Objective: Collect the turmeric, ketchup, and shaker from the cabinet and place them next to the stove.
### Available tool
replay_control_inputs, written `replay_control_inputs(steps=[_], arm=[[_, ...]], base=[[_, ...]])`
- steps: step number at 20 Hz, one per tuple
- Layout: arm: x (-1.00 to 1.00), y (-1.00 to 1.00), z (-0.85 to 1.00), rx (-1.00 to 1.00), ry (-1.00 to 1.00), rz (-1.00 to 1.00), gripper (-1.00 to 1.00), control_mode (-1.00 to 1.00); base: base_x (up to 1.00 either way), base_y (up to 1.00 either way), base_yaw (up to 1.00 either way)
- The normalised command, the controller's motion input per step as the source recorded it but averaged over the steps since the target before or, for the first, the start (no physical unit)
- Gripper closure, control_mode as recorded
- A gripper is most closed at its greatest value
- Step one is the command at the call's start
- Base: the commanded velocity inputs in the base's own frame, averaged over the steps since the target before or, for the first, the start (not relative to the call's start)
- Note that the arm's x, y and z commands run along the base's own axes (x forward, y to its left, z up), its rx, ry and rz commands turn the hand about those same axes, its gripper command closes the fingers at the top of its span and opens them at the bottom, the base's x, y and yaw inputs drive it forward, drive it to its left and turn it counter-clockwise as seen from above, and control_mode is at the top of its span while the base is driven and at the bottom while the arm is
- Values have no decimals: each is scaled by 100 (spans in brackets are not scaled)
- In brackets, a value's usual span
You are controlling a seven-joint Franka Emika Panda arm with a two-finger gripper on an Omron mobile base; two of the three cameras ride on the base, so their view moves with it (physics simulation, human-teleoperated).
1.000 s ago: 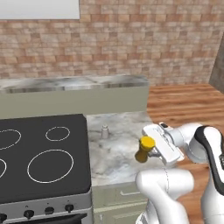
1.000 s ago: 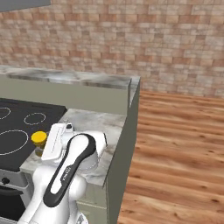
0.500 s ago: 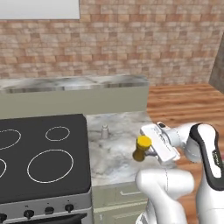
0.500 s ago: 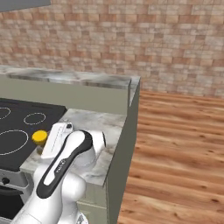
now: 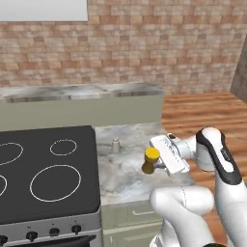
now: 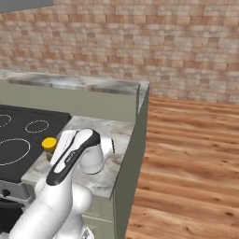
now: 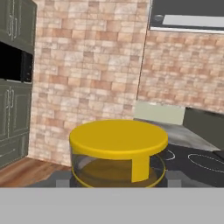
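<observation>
My gripper (image 5: 153, 162) is shut on the turmeric (image 5: 150, 160), a squat jar of brown powder with a yellow lid, held slightly tilted well above the marble counter (image 5: 125, 178) to the right of the stove (image 5: 48, 169). From the other side the turmeric's lid (image 6: 49, 143) peeks out beside the hand. In the hand view the turmeric (image 7: 118, 151) is close up, with the stove (image 7: 201, 162) behind it on the right. The small grey shaker (image 5: 115, 144) stands upright on the counter by the stove's right edge, to the left of and beyond the jar. The ketchup is out of view, but green cabinets show at the left of the hand view.
A raised ledge (image 5: 82, 91) with a marble top runs behind the counter, with a brick wall beyond it. The counter ends at its right edge (image 6: 135, 140), past which lies wooden floor (image 6: 186, 154). Black knobs (image 5: 53, 232) line the stove's front panel.
The arm has carried the turmeric a little to the left, toward the stove. The shaker has stayed put.
</observation>
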Motion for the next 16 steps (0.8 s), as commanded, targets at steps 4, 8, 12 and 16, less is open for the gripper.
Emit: replay_control_inputs(steps=[4, 8, 12, 16], arm=[[65, 0, -57, 6, 0, 17, 100, -100], [55, 2, -57, 5, 0, 17, 100, -100], [42, 4, -39, 1, 0, 12, 100, -100], [14, 13, -8, 0, 0, 0, 100, -100]], base=[[0, 0, 0], [0, 0, 0], [0, 0, 0], [0, 0, 0]])
